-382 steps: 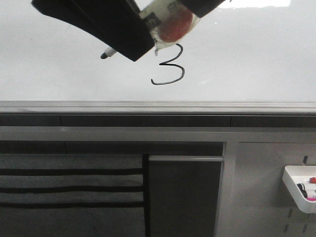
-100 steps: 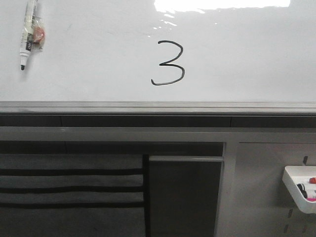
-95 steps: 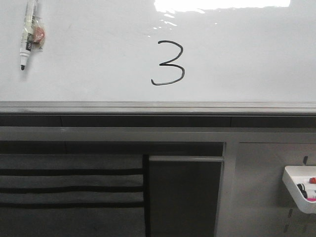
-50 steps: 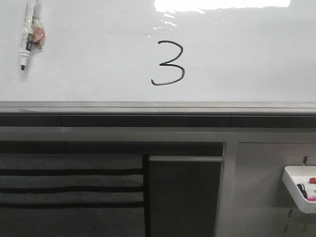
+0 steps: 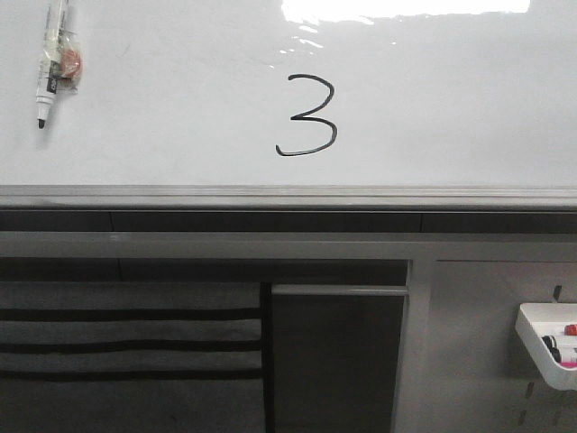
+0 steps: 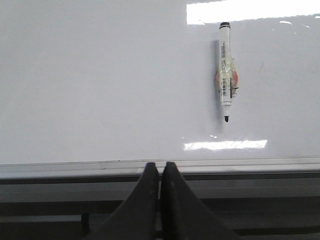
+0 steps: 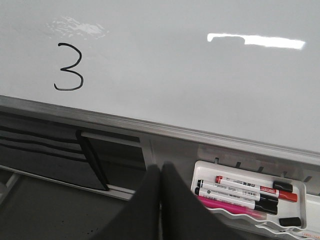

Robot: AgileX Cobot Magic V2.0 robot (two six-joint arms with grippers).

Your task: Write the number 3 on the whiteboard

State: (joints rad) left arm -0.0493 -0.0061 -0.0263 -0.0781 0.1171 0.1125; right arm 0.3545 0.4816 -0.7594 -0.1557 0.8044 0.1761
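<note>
**The 3 is written; nothing seems left to do**

I am holding both claws back from the board, my left gripper (image 6: 159,172) and right gripper (image 7: 160,175) each pressed closed on nothing. Beyond my right fingers, the small tray (image 7: 300,196) is keeping spare pens. Farther off, the marker (image 6: 225,85) is sticking to the whiteboard (image 5: 469,108), well left of the number 3 (image 5: 308,115), which is standing complete above the grey rim.
</note>
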